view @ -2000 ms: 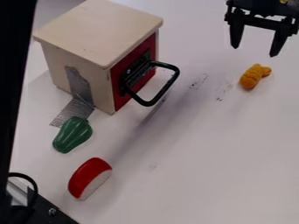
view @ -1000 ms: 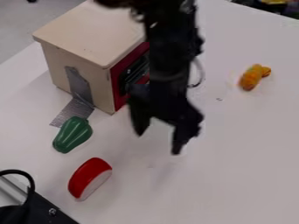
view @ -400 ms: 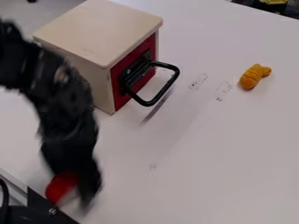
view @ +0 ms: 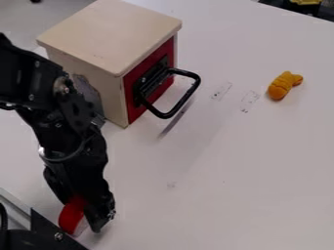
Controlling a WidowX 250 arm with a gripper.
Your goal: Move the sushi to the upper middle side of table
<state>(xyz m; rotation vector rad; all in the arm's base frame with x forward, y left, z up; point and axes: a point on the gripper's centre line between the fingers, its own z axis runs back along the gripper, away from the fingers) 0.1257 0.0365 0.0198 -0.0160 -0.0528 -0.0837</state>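
Observation:
The black gripper (view: 90, 211) is low over the table's lower left, pointing down. Right at it is the sushi (view: 70, 218), a red piece with a white underside. The gripper covers the sushi's upper right part, and whether the sushi touches the table cannot be told. The white table (view: 215, 195) spreads out to the right and up.
A cream box (view: 108, 36) with a red front and black handle (view: 171, 114) stands at the upper left, close to the arm. An orange toy (view: 283, 86) lies at the upper right. Black hardware (view: 55, 239) occupies the lower left corner.
From the upper right, the gripper has swung across and down to the sushi. The sushi has shifted left and slightly down. The arm now covers the green toy vegetable's spot.

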